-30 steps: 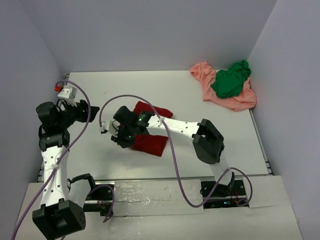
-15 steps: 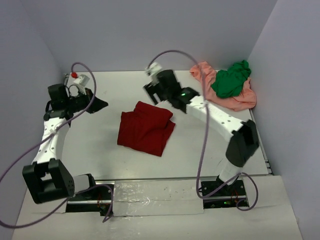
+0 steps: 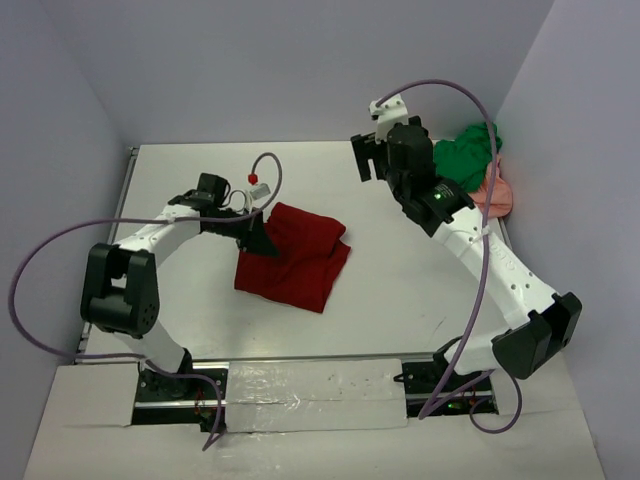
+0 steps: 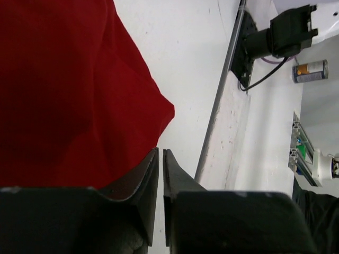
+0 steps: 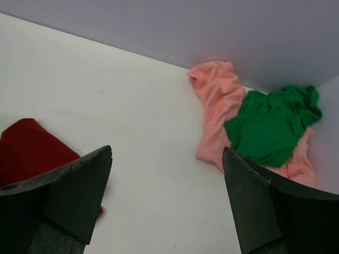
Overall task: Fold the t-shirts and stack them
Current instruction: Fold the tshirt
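Note:
The dark red t-shirt (image 3: 295, 258) lies folded in a rough rectangle mid-table; it fills the left of the left wrist view (image 4: 63, 90). My left gripper (image 3: 256, 231) is moving above its left part, jaws shut to a thin slit (image 4: 160, 152) with only white table showing through, one finger (image 4: 143, 177) over the cloth's edge. My right gripper (image 3: 372, 158) hangs high near the back, wide open and empty (image 5: 167, 156). The green t-shirt (image 3: 468, 148) (image 5: 270, 127) lies crumpled on the salmon-pink t-shirt (image 3: 497, 196) (image 5: 212, 100) in the back right corner.
Lilac walls close the white table (image 3: 200, 300) at the back and both sides. A metal rail (image 4: 216, 116) runs along the table's edge, with a small can (image 4: 310, 70) and arm hardware beyond it. Purple cables (image 3: 60, 250) loop from both arms.
The right gripper let go of the red shirt, opened wide and rose toward the back right. The left arm swung in from the far left over the shirt's left part and its jaws closed.

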